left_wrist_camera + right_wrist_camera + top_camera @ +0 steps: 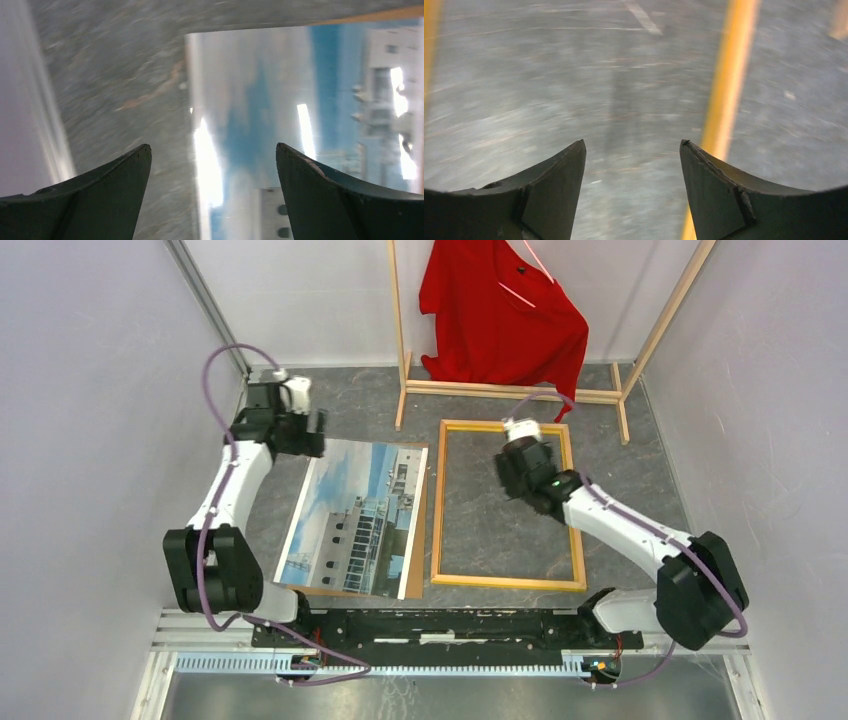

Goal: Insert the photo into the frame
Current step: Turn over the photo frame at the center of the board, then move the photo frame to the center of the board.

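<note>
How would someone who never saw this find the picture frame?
Find the red shirt hanging at the back of the grey table. Just in front of it lies the frame, a thin yellow rectangle with bare table inside, unlike the photo beside it.

photo (pixel 260 125) blurred, cropped right, frame (pixel 731 75) smeared

One dark grey mottled surface (pixel 345 405); plain pale-grey walls (pixel 90 380) on three sides; one light wooden clothes rack (pixel 500 390) with red T-shirt (pixel 490 325), standing beyond the right gripper (pixel 633 145).
</note>
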Available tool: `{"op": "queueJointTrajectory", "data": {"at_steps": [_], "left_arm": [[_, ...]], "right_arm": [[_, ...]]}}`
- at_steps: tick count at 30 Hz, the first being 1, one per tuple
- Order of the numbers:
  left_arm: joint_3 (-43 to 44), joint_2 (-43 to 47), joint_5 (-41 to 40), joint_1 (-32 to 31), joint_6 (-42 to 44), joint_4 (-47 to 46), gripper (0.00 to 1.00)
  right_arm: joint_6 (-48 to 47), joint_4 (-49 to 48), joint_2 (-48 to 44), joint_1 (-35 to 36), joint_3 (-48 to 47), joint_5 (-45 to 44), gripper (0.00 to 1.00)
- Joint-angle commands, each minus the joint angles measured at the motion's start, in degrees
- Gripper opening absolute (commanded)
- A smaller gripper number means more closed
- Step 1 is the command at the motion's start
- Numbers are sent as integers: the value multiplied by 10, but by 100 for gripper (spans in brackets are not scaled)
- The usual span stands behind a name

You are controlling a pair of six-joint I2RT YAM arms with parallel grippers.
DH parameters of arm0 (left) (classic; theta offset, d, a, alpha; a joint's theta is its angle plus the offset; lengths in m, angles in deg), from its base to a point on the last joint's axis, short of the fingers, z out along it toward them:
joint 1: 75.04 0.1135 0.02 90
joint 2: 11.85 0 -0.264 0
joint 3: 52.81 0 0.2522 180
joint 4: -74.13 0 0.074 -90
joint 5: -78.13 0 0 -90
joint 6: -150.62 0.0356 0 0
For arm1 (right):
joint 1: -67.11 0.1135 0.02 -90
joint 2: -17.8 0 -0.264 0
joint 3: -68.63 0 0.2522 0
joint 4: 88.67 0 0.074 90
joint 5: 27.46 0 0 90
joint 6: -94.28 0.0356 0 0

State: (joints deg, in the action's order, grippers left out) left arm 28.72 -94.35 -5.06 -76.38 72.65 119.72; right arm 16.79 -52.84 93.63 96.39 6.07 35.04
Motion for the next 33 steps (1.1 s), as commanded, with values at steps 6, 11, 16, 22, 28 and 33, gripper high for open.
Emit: {"op": "queueJointTrajectory", "data": {"at_steps": [6,11,16,22,28,33], "left_arm": [[-49,-15,-46,124,52,-11,100],[-106,-1,-92,128,66,-34,100],[-130,4,-124,129,76,-43,100],[-124,-1,-161,129,86,-53,100],[-145,-6,-206,130,114,-89,100],[-178,-25,-224,130,123,-129,100]], "right_arm": [[108,-63,78,235,-76,34,81],[106,-75,157,291,-104,19,77],[96,-99,191,303,-91,-17,74],[99,-124,213,301,-68,-18,73],[110,-135,196,269,-24,-8,70],[114,-144,167,240,20,-3,68]]}}
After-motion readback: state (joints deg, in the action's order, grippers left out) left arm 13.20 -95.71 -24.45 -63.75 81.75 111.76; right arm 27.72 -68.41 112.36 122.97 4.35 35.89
